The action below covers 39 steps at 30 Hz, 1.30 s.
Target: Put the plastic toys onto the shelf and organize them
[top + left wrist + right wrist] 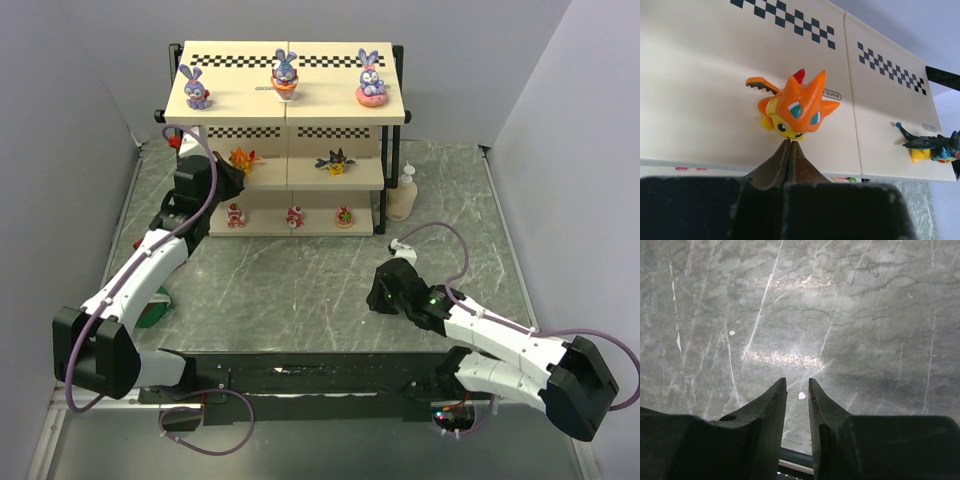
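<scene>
Up on the shelf (330,112), all eight toys. Along the top board, three purple-blue figurines in a row: left bunny (195,88), middle bunny (285,76), right bunny (370,80). On the middle board, orange spiky creature (243,158) (797,107) toward the left and dark winged figure (336,161) (935,147) right of centre, well apart. On the bottom board, left red-pink figure (235,215), centre red-pink figure (295,215) and right red-pink figure (344,216), evenly spread. Left gripper (234,174) (790,144) at the left end of the middle board, jaws clenched on nothing, tips just under the orange creature's face; touching or not, cannot tell. Right gripper (378,295) (797,385) low over the bare desk (300,290) on the near right, well apart from the shelf, jaws released to a narrow gap, nothing between. Cream pump bottle (404,195) on the desk just beside the shelf's right end.
</scene>
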Motion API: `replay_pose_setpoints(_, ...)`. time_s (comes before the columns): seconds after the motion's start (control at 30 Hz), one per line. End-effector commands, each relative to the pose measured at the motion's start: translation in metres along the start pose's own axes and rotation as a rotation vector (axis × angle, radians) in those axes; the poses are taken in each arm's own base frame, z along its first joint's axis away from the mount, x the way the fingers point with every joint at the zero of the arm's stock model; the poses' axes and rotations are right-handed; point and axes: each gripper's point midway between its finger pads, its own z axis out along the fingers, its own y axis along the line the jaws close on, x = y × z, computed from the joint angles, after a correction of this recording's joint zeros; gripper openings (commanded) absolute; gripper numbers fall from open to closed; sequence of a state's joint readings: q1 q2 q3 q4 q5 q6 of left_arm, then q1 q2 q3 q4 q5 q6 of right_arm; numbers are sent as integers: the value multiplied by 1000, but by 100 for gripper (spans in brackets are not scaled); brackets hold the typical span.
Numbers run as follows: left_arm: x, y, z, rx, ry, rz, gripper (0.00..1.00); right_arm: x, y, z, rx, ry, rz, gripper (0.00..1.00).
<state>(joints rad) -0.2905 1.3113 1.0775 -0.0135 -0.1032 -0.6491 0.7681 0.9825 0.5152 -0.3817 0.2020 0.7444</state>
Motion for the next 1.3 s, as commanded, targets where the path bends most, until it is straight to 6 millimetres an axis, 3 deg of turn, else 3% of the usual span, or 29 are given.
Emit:
replay_pose_setpoints(0.0,-29,-22,-24,48,-73,-8,4,-11,0,-4,1,-44,31,34)
replay_pose_setpoints(0.17,-43,-27,-60,68,-135,-11,13,-13,0,-6,3,-48,34,39)
replay_pose_setpoints(0.23,-50,-29,-78,85,-156,-12,28,-15,0,-8,4,-53,32,45)
replay_pose_setpoints(0.27,-50,-29,-84,89,-155,-8,38,-17,1,-10,1,-60,29,48)
replay_pose_setpoints(0.3,-47,-25,-90,76,-144,-5,66,-17,1,-11,1,-62,28,50)
replay_pose_setpoints(0.4,-48,-15,-113,45,-156,-12,96,-24,1,-17,-4,-85,21,65)
replay_pose_setpoints(0.53,-33,6,-143,-28,-89,11,96,-37,3,-30,-8,-120,6,87)
replay_pose_setpoints(0.63,-26,18,-164,-57,-75,25,96,-48,6,-43,-13,-146,-10,95)
replay_pose_setpoints(0.97,-1,57,-211,-122,-87,22,96,-85,16,-87,-20,-219,-10,100)
replay_pose_setpoints(1.27,4,57,-219,-90,-77,55,96,-94,31,-98,-94,-245,28,100)
